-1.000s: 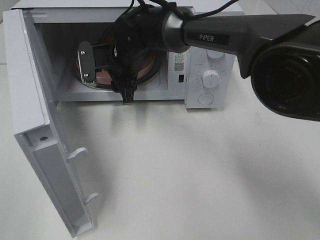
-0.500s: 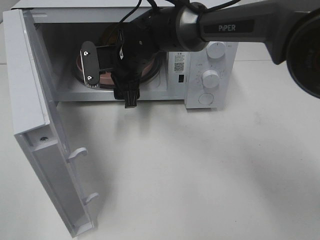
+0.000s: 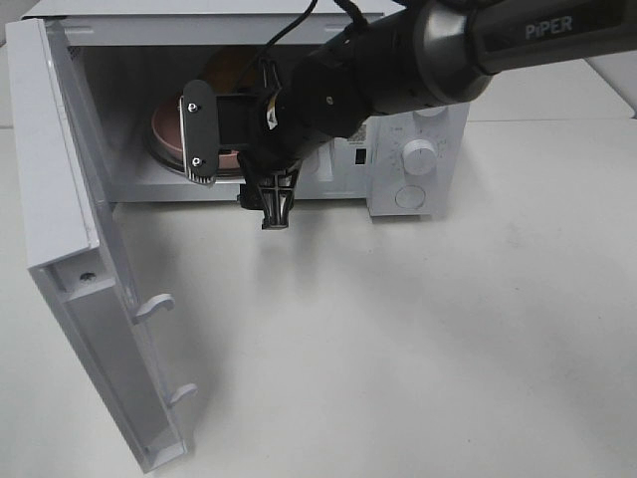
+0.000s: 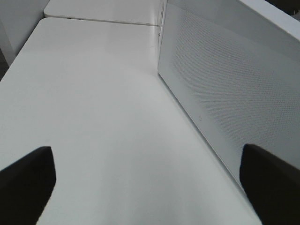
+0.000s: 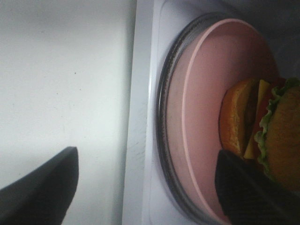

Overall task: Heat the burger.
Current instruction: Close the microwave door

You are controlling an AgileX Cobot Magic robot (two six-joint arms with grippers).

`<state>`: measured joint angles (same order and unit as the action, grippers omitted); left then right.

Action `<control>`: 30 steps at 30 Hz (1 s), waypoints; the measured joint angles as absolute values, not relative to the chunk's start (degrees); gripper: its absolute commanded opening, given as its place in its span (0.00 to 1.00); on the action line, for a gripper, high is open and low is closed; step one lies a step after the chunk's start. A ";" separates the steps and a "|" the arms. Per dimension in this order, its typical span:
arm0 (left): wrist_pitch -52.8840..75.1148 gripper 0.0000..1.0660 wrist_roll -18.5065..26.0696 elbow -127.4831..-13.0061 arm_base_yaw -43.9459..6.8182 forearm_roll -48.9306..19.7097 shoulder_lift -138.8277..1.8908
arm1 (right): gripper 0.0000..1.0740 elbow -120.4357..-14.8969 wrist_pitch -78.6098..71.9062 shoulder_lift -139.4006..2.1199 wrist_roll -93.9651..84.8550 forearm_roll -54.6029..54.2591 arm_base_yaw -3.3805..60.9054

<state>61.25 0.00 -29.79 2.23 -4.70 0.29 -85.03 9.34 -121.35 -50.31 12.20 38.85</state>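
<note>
White microwave (image 3: 438, 189) sits on the white table (image 3: 418, 349), door (image 3: 60, 229) swung wide (latch hooks showing), pink plate (image 5: 201, 93) on the glass turntable (image 5: 164, 110) inside.

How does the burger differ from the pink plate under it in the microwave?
The burger is brown-bunned with green lettuce layers; the pink plate is one plain colour. The burger is narrower and stacked; the plate is wide and shallow. Both are round and inside the microwave.
</note>
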 measured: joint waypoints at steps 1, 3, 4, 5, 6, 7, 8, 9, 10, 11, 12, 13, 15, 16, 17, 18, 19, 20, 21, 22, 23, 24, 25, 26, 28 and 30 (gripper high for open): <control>61.25 0.94 0.00 -29.79 2.23 -4.70 0.29 | 0.73 -85.03 9.34 -121.35 -50.31 12.20 38.85; 61.25 0.94 0.00 -29.79 2.23 -4.70 0.29 | 0.73 -80.56 8.02 -118.83 -48.99 12.26 38.85; 61.25 0.94 0.00 -29.79 2.23 -4.70 0.29 | 0.73 -80.56 8.02 -118.83 -48.99 12.26 38.85; 61.25 0.94 0.00 -29.79 2.23 -4.70 0.29 | 0.73 -77.75 7.16 -117.06 -48.41 12.43 38.85; 61.25 0.94 0.00 -29.79 2.23 -4.70 0.29 | 0.73 -77.75 7.16 -117.06 -48.41 12.43 38.85; 61.25 0.94 0.00 -29.79 2.23 -4.70 0.29 | 0.73 -75.17 6.65 -115.05 -47.96 12.61 38.85; 61.25 0.94 0.00 -29.79 2.23 -4.70 0.29 | 0.73 -75.17 6.65 -115.05 -47.96 12.61 38.85; 61.25 0.94 0.00 -29.79 2.23 -4.70 0.29 | 0.73 -72.42 6.07 -113.22 -47.44 12.95 38.85; 61.25 0.94 0.00 -29.79 2.23 -4.70 0.29 | 0.72 -71.16 5.90 -112.19 -46.87 13.12 38.85; 61.25 0.94 0.00 -29.79 2.23 -4.70 0.29 | 0.72 -71.16 5.90 -112.19 -46.87 13.12 38.85; 61.25 0.94 0.00 -29.79 2.23 -4.70 0.29 | 0.72 -68.98 5.84 -110.41 -45.95 13.24 38.85; 61.25 0.94 0.00 -29.79 2.23 -4.70 0.29 | 0.72 -67.78 5.84 -109.32 -45.26 13.29 38.85; 61.25 0.94 0.00 -29.79 2.23 -4.70 0.29 | 0.72 -65.72 5.84 -107.43 -44.63 13.29 38.85; 61.25 0.94 0.00 -29.79 2.23 -4.70 0.29 | 0.72 -65.72 5.84 -107.43 -44.63 13.29 38.85; 61.25 0.94 0.00 -29.79 2.23 -4.70 0.29 | 0.72 -63.54 5.79 -105.37 -44.12 13.29 38.85; 61.25 0.94 0.00 -29.79 2.23 -4.70 0.29 | 0.71 -62.51 5.79 -104.28 -43.66 13.29 38.85; 61.25 0.94 0.00 -29.79 2.23 -4.70 0.29 | 0.71 -62.51 5.79 -104.28 -43.66 13.29 38.85; 61.25 0.94 0.00 -29.79 2.23 -4.70 0.29 | 0.71 -60.68 5.73 -102.39 -42.97 13.29 38.85; 61.25 0.94 0.00 -29.79 2.23 -4.70 0.29 | 0.71 -60.68 5.73 -102.39 -42.97 13.29 38.85; 61.25 0.94 0.00 -29.79 2.23 -4.70 0.29 | 0.71 -58.79 5.73 -100.50 -41.94 13.29 38.85; 61.25 0.94 0.00 -29.79 2.23 -4.70 0.29 | 0.71 -57.75 5.73 -99.41 -41.42 13.29 38.85; 61.25 0.94 0.00 -29.79 2.23 -4.70 0.29 | 0.71 -57.75 5.73 -99.41 -41.42 13.29 38.85; 61.25 0.94 0.00 -29.79 2.23 -4.70 0.29 | 0.71 -55.92 5.73 -97.29 -40.16 13.29 38.85; 61.25 0.94 0.00 -29.79 2.23 -4.70 0.29 | 0.71 -54.95 5.73 -96.49 -39.42 13.29 38.85; 61.25 0.94 0.00 -29.79 2.23 -4.70 0.29 | 0.71 -53.11 5.73 -94.42 -37.93 13.29 38.85; 61.25 0.94 0.00 -29.79 2.23 -4.70 0.29 | 0.71 -52.08 5.73 -93.56 -36.96 13.29 38.85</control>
<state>61.25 0.00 -29.79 2.23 -4.70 0.29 -52.08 5.73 -93.56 -36.96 13.29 38.85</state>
